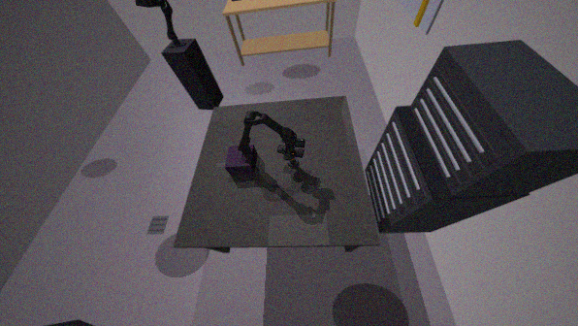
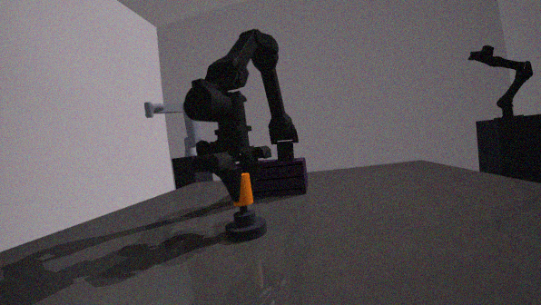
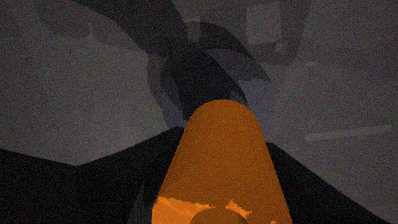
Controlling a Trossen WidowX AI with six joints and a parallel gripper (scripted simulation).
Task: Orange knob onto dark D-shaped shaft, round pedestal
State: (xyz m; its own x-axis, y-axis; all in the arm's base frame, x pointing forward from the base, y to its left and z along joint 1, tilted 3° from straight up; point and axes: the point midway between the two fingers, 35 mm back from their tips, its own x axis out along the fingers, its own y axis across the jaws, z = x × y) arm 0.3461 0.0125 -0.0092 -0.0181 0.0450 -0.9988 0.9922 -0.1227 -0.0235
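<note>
The orange knob (image 2: 244, 191) (image 3: 222, 155) is a tapered cone, narrow end up in the exterior view, roughly upright. My gripper (image 2: 243, 194) (image 3: 222, 142) is shut on it, with a dark finger on each side in the wrist view. The knob is right above the round dark pedestal (image 2: 245, 232) on the table. A short piece of dark shaft (image 2: 243, 209) shows between the knob's lower edge and the pedestal's raised middle. Whether the shaft's tip is inside the hole is hidden. The flat sides of hole and shaft cannot be seen.
The arm rises from a purple block (image 1: 240, 162) (image 2: 281, 177) on the grey table (image 1: 228, 218) (image 2: 386, 236). Arm shadows fall across the table. A large dark cabinet (image 1: 504, 97) stands beyond the table's right edge in the top view. Another arm stands on a dark pillar (image 1: 194, 73) behind.
</note>
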